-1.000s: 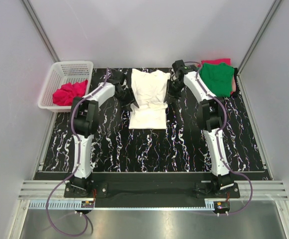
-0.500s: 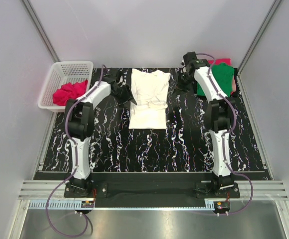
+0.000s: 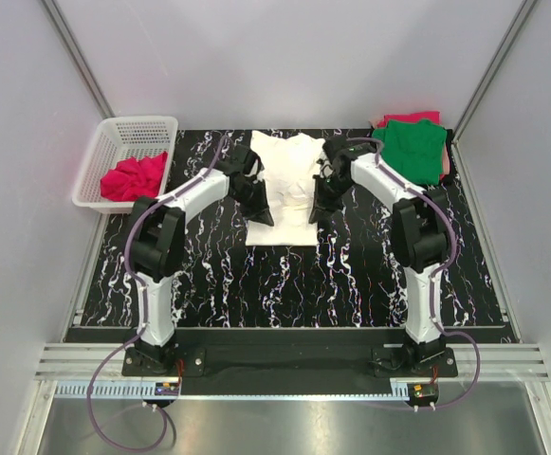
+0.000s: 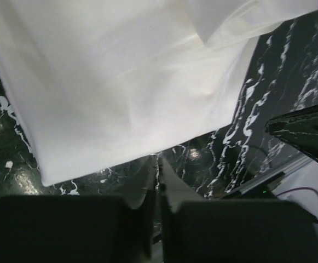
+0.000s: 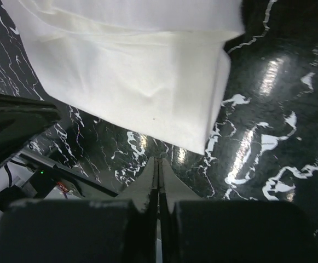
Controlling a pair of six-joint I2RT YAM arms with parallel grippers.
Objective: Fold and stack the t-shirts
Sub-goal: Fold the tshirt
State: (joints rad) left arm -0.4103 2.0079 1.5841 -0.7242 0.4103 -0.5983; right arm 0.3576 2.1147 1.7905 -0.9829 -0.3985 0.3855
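A white t-shirt [image 3: 284,185], folded into a long strip, lies flat at the middle rear of the black marble table [image 3: 284,284]. My left gripper [image 3: 266,218] is low at the strip's left edge, near the hem. In the left wrist view its jaws [image 4: 159,160] are shut, tips right at the edge of the white t-shirt [image 4: 120,82], no cloth visibly between them. My right gripper [image 3: 315,214] mirrors it on the right side. Its jaws [image 5: 159,160] are shut and empty, just short of the white t-shirt [image 5: 137,82]. A folded green t-shirt [image 3: 413,150] lies at the rear right.
A white basket [image 3: 137,121] at the rear left holds a crumpled pinkish-red t-shirt [image 3: 133,177]. Red cloth [image 3: 413,118] peeks from under the green t-shirt. Grey walls close in the table on three sides. Each wrist view shows the other arm [image 4: 306,129] as a dark shape [image 5: 16,126].
Both grippers swung out toward the rear, then came in and forward to the white t-shirt's lower side edges. Both sets of jaws closed. The t-shirt lies as before.
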